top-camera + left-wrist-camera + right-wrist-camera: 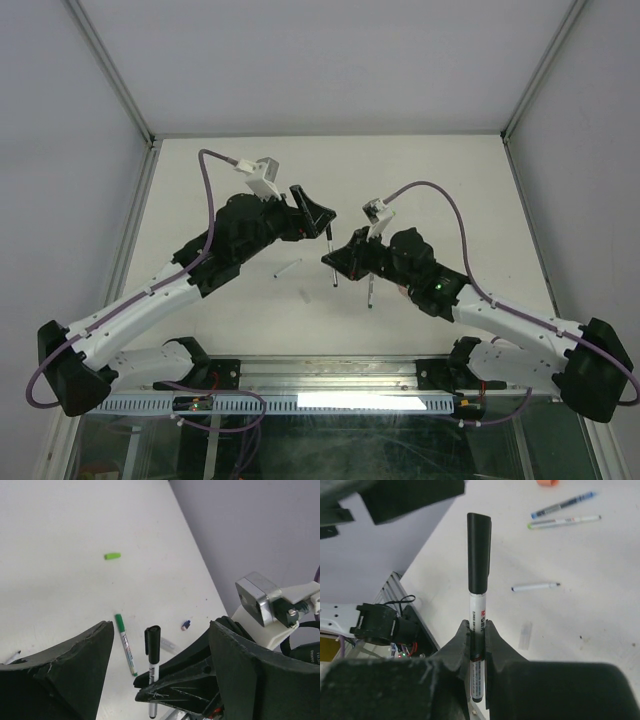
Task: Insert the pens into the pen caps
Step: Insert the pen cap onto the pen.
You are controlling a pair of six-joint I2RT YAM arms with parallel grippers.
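The right gripper (pixel 477 630) is clamped on the white barrel of a pen (pixel 477 611), and a black cap (pixel 479 550) sits on the pen's upper end. The left gripper (pixel 160 630) is spread wide, one jaw on each side of the black cap, neither touching it. On the table (pixel 600 605) lie a green pen (pixel 126 650) and, well apart from it, a light green cap (pixel 112 556).

The left arm (pixel 150 295) and right arm (pixel 510 320) reach toward the table's middle. The left gripper (pixel 315 210) gapes (fingers well apart); the right gripper (pixel 477 632) pinches a pen (pixel 479 565) tight.
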